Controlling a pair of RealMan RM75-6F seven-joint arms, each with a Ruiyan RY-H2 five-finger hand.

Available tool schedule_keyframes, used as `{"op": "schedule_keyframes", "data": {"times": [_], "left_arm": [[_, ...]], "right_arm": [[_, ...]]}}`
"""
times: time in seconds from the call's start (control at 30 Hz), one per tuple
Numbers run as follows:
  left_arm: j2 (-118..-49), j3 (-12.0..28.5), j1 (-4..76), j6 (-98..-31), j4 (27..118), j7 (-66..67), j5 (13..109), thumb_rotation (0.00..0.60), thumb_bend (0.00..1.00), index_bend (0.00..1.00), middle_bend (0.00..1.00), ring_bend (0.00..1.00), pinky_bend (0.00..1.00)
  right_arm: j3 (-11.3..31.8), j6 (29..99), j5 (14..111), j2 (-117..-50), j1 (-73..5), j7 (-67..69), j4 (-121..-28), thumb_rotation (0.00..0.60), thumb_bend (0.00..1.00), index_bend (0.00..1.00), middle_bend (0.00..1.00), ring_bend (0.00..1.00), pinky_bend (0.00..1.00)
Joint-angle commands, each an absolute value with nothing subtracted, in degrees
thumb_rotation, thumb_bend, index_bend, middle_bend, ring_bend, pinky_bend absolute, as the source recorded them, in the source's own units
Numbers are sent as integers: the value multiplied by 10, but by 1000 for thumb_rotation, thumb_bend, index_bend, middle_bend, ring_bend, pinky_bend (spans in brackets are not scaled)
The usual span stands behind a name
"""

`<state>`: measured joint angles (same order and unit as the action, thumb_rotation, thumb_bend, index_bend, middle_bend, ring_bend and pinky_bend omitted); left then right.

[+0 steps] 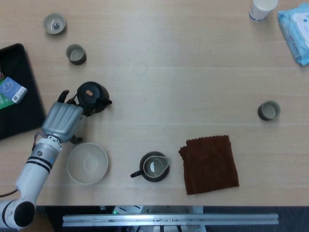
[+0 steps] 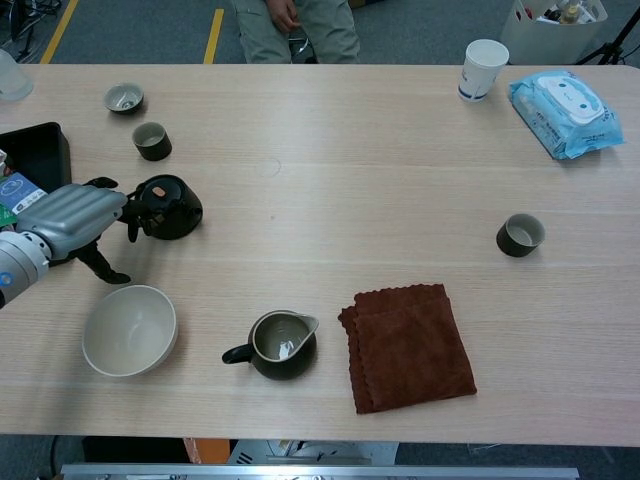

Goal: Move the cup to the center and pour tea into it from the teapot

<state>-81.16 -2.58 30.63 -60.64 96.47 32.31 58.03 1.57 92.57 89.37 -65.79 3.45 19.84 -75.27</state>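
Note:
The dark round teapot [image 1: 92, 96] [image 2: 166, 206] stands on the left part of the table. My left hand [image 1: 62, 121] [image 2: 68, 219] lies just left of it, fingers spread; its fingertips reach the pot's left side and handle, with the thumb pointing down and apart. Whether they hook the handle I cannot make out. A dark cup [image 1: 268, 110] [image 2: 521, 235] stands alone at the right of the table. My right hand shows in neither view.
Two more small cups [image 1: 76, 54] [image 1: 54, 23] stand at the far left. A pale bowl [image 1: 87, 163], a dark pitcher [image 1: 154, 166] and a brown cloth [image 1: 209, 163] line the front. A black tray [image 1: 14, 92] is at the left edge; a paper cup [image 2: 484, 68] and wipes pack [image 2: 562, 99] are far right.

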Motion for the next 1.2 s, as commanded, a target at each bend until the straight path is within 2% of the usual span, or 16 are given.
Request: {"op": "schedule_keyframes", "data": {"times": [0.03, 0.3, 0.67, 0.87, 1.1, 1.2], "left_arm": [[-812, -25, 307, -604, 963, 323, 581, 600, 79, 386, 490, 317, 41], [-814, -25, 308, -596, 953, 321, 584, 600, 80, 406, 543, 346, 38], [-816, -30, 304, -596, 954, 316, 601, 600, 80, 428, 538, 346, 38], [-820, -31, 305, -591, 950, 313, 607, 600, 79, 487, 543, 346, 38], [-827, -25, 309, -581, 939, 306, 611, 600, 79, 584, 643, 402, 38], [-831, -22, 311, -577, 933, 299, 614, 600, 80, 596, 672, 431, 38]], "right_arm": [[16, 926, 894, -658, 35, 198, -753, 600, 87, 348, 327, 242, 321], [16, 926, 892, -657, 36, 197, -756, 600, 87, 347, 327, 242, 321], [17, 925, 892, -655, 35, 192, -761, 600, 87, 347, 327, 242, 321], [17, 925, 890, -655, 37, 192, -761, 600, 87, 347, 327, 242, 321], [19, 926, 888, -655, 38, 195, -760, 600, 87, 348, 327, 242, 321], [19, 925, 886, -655, 38, 197, -760, 600, 87, 347, 327, 242, 321]]}}
